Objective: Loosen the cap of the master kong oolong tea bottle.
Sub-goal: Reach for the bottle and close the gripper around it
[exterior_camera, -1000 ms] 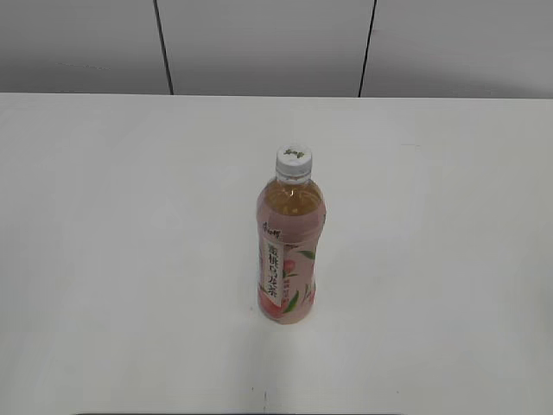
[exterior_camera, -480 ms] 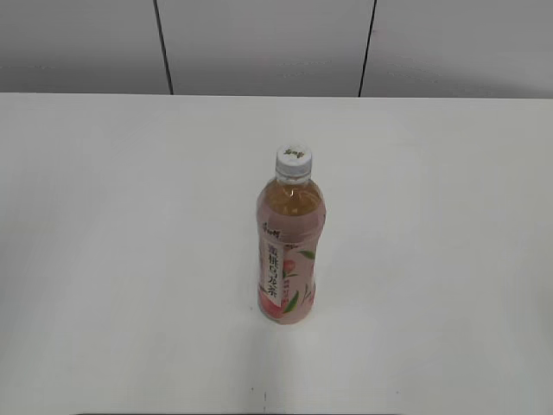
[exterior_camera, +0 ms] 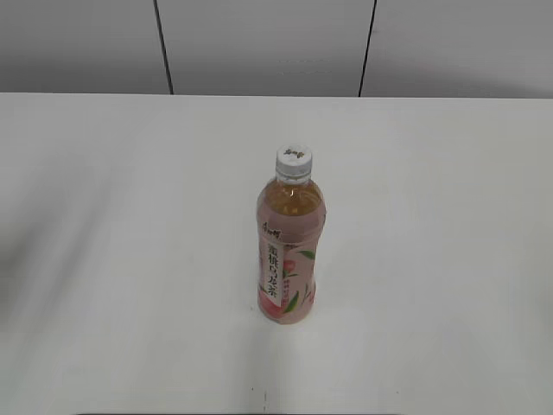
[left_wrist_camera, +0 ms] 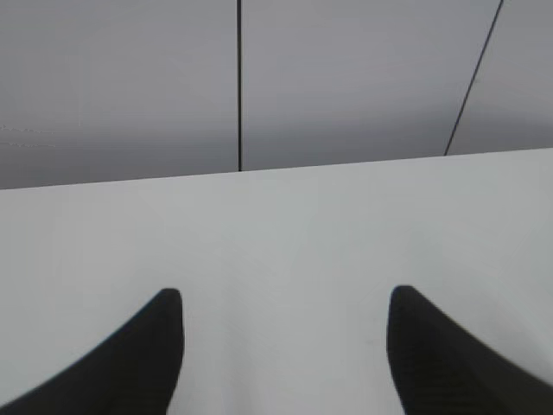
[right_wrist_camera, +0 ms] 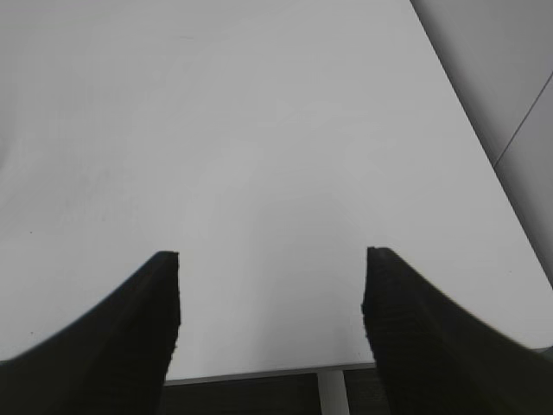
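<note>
While the bottle [exterior_camera: 290, 251] stands capped [exterior_camera: 294, 161], left gripper [left_wrist_camera: 285, 346] jaws spread, right gripper [right_wrist_camera: 270, 324] jaws spread, over table [exterior_camera: 130, 216]

This looks like a bare robot test cell or lab bench rather than a home or shop. A plain white tabletop [exterior_camera: 121, 259] fills the exterior view, backed by a grey panelled wall [exterior_camera: 259, 43] divided by thin dark vertical seams, with no furnishings or decoration around it. The only item on it is a single drink bottle [exterior_camera: 289, 251] standing upright near the middle, and both wrist views show the same blank surface and panels.
</note>
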Motion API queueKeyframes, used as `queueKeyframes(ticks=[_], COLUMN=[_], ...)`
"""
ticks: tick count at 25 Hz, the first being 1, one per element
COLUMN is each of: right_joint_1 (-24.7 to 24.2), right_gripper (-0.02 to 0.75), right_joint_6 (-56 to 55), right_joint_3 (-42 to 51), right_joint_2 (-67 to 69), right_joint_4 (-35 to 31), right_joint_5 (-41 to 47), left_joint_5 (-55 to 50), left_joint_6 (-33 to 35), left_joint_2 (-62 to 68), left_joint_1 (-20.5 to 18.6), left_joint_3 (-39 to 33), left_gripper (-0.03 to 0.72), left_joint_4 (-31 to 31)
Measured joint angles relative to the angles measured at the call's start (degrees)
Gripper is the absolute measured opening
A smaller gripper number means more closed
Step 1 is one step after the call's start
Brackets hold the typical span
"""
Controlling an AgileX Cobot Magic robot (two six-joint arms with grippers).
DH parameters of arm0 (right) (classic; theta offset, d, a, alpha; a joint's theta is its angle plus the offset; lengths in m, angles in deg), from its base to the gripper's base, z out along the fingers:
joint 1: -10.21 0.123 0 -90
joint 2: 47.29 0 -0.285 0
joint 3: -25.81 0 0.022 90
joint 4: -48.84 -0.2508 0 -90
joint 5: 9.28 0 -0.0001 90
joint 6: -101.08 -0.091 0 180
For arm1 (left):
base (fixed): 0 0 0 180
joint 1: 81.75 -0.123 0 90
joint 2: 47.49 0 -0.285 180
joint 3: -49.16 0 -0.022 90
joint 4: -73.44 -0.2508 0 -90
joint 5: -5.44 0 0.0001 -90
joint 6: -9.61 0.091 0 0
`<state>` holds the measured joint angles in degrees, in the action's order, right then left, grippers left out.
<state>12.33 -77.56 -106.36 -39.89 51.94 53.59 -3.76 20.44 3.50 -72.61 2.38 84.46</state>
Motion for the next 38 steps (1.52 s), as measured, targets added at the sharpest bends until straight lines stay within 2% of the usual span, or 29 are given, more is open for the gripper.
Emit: queueKeyframes(ticks=[8, 14, 19, 25, 32, 38], right_joint_1=[0.0, 0.0, 0.0, 0.0, 0.0, 0.0], right_gripper=[0.503, 0.503, 0.503, 0.503, 0.503, 0.503], right_joint_6=[0.0, 0.0, 0.0, 0.0, 0.0, -0.05], right_joint_3=[0.0, 0.0, 0.0, 0.0, 0.0, 0.0], right_joint_2=[0.0, 0.0, 0.0, 0.0, 0.0, 0.0], right_joint_4=[0.0, 0.01, 0.01, 0.01, 0.01, 0.01], right_joint_5=[0.0, 0.0, 0.0, 0.0, 0.0, 0.0], left_joint_5=[20.14, 26.23, 31.77, 38.36, 59.17, 76.26], left_joint_6=[0.13, -0.73, -1.15, -4.84, -12.2, -13.0], left_joint_2=[7.47, 6.63, 10.31, 20.66, 39.93, 56.84], left_joint_1=[13.57, 22.75, 28.08, 30.77, 30.83, 30.85], left_joint_3=[-11.98, -18.7, -19.29, -19.34, -19.34, -19.23], left_gripper=[0.459, 0.501, 0.525, 0.533, 0.545, 0.567], left_joint_4=[0.8, 0.8, -1.9, -6.76, -18.69, -22.43])
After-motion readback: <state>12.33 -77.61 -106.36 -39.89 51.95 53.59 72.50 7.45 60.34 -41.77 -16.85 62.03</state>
